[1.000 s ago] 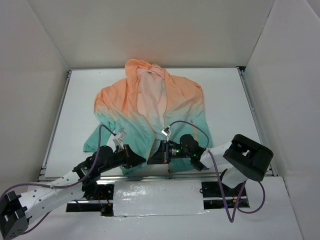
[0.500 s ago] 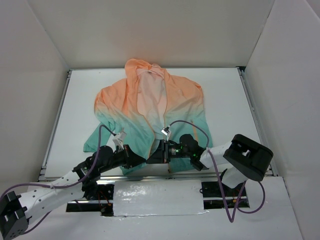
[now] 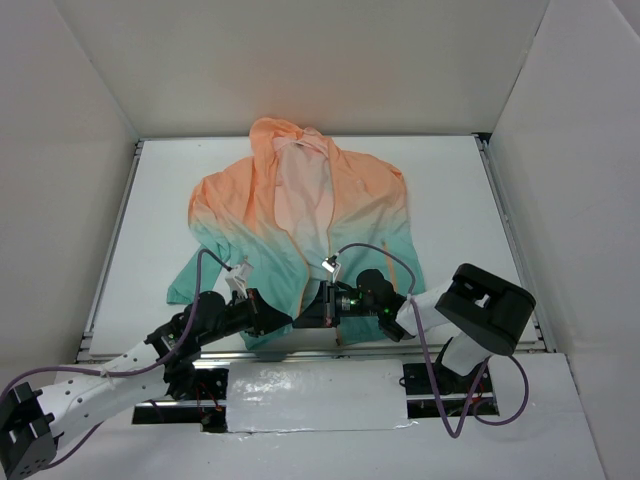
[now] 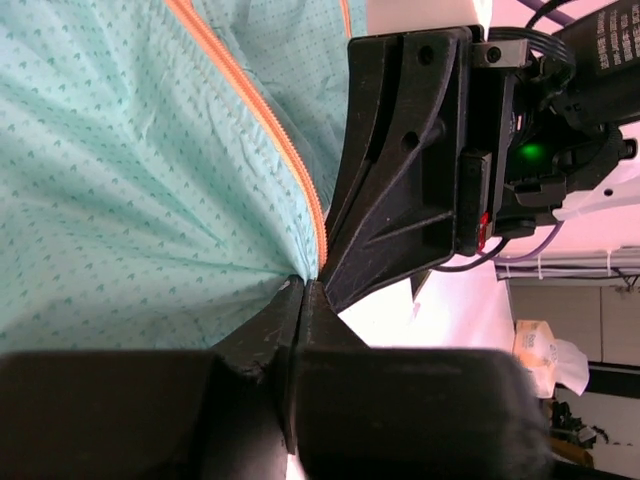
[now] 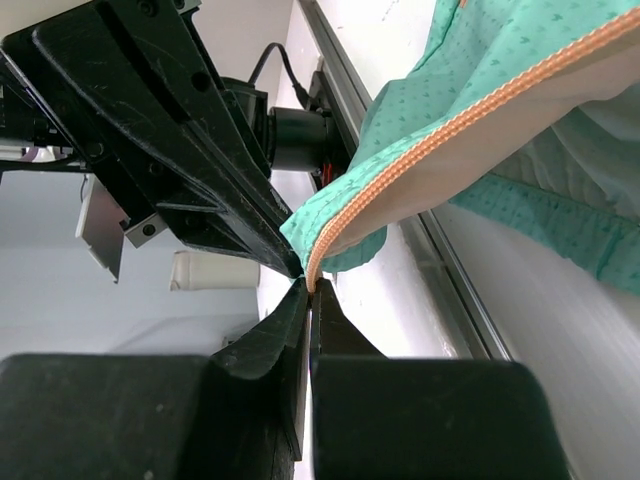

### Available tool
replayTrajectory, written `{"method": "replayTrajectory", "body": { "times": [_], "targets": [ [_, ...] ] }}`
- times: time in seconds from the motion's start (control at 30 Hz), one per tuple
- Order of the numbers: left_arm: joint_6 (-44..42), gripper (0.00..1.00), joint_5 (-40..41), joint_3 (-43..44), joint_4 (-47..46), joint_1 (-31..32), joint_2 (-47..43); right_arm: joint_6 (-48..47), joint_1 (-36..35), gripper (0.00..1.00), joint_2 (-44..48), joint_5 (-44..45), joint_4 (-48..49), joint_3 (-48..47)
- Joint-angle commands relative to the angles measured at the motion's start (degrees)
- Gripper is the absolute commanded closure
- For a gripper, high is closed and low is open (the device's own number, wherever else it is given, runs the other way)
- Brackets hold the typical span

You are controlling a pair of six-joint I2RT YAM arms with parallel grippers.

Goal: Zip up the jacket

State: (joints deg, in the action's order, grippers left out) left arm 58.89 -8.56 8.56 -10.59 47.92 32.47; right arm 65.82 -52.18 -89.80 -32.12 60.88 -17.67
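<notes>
Top external showed me the jacket [image 3: 300, 210] lying flat, hood toward the far edge — at the near edge, left gripper [image 4: 302, 288] and right gripper [image 5: 308, 287] were both clamped tight on it.

Count: one jacket [image 3: 300, 220]. One desk [image 3: 460, 190]. Two arms: left arm [image 3: 95, 385], right arm [image 3: 485, 315]. Two tools: left tool [image 3: 287, 322], right tool [image 3: 302, 317]. Two purple cables [image 3: 372, 246], one per arm.

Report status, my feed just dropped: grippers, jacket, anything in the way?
Left gripper shut on jacket hem beside zipper. Right gripper shut on the end of the same zipper edge, tips almost meeting. Jacket flat, front unzipped. Nothing seen blocking.
</notes>
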Motion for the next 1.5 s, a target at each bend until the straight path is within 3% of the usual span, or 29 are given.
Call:
{"method": "replayTrajectory", "body": {
  "times": [0.0, 0.07, 0.13, 0.2, 0.43, 0.77, 0.93, 1.27, 1.37, 1.47],
  "targets": [
    [0.7, 0.88, -0.59, 0.93, -1.98, 0.24, -0.65, 0.18, 0.15, 1.0, -0.47, 0.65, 5.83, -0.87],
    [0.61, 0.67, 0.38, 1.37, -0.14, 0.24, -0.91, -0.25, 0.15, 1.0, 0.15, 0.48, 5.39, -0.79],
    [0.87, 0.53, 1.26, 1.55, 0.74, 0.24, -1.44, -0.78, 0.15, 1.0, 0.59, 0.3, 4.16, -0.87],
    [1.05, 0.48, 1.44, 1.55, 1.62, 0.24, -2.32, -1.39, 0.15, 1.0, 0.94, -0.05, 3.89, -0.96],
    [2.63, 0.58, 0.83, 0.33, 2.6, 0.24, -5.4, -2.54, 0.06, 1.0, 2.0, -0.93, 3.98, -0.35],
    [4.48, 0.57, -0.76, -2.49, 0.3, 0.24, -4.7, -2.28, 0.15, 1.0, 2.08, -1.28, 5.3, -0.17],
    [4.12, 0.62, -1.02, -2.93, 1.54, 0.24, -4.78, -2.45, 0.15, 1.0, 2.35, -1.1, 5.21, -0.17],
    [5.44, 0.63, -3.48, -4.69, -3.73, 0.24, -4.87, -1.66, 0.07, 1.0, 0.68, -1.63, 6.09, -1.14],
    [5.62, 0.69, -3.57, -5.22, -4.88, 0.24, -3.64, -1.75, 0.15, 1.0, 0.68, -1.72, 5.83, -1.4],
    [5.27, 0.95, -2.96, -4.61, -5.23, 0.24, -2.41, -1.93, 0.15, 1.0, 0.68, -2.07, 5.91, -1.31]
  ]
}}
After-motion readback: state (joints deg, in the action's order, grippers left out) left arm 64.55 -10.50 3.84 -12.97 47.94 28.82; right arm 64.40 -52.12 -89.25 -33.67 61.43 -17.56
